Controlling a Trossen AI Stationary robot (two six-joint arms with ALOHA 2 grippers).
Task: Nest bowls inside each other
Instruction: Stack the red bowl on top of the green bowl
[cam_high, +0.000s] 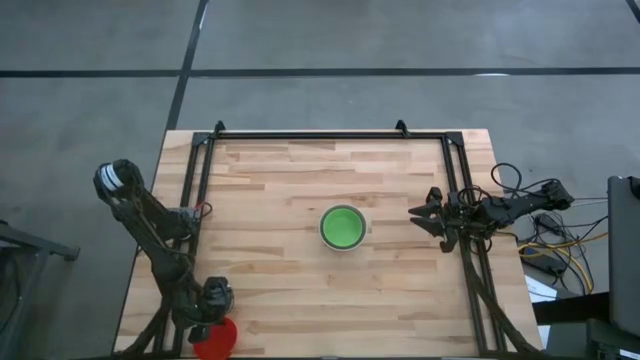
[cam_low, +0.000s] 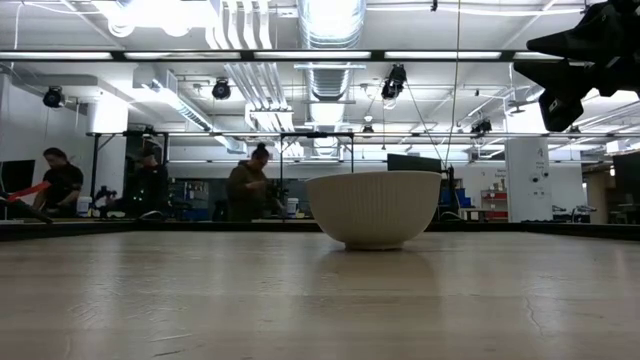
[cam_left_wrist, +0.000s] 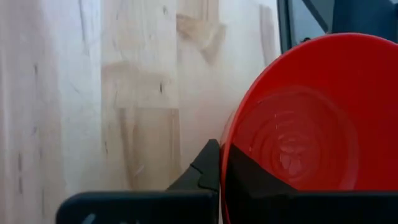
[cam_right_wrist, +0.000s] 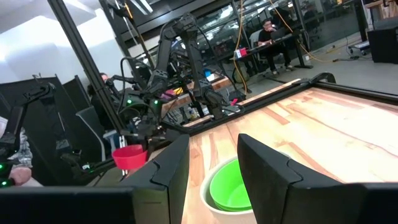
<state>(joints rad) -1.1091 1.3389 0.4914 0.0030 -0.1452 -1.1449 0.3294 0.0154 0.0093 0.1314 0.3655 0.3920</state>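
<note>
A red bowl (cam_high: 217, 341) is at the table's near left corner, with my left gripper (cam_high: 212, 322) shut on its rim; it also shows small in the right wrist view as the red bowl (cam_right_wrist: 129, 155), upright. At the table's middle a green bowl (cam_high: 343, 227) sits nested inside a pale ribbed bowl (cam_low: 373, 208), which stands on its base. My right gripper (cam_high: 421, 214) hovers open to the right of that pair, its fingers pointing at it, touching nothing. My left gripper pinches the red bowl's wall at the rim (cam_left_wrist: 225, 155), one finger (cam_left_wrist: 204, 169) outside and the other finger (cam_left_wrist: 252, 180) inside the hollow. The fingers slant down from the table's far side. The bowl stays mouth up; whether its base is on the table I cannot tell.
A black metal frame (cam_high: 330, 134) runs along the table's far, left and right sides. Bare wood lies between the red bowl and the nested pair. People sit at benches (cam_low: 150, 185) in the room beyond the table.
</note>
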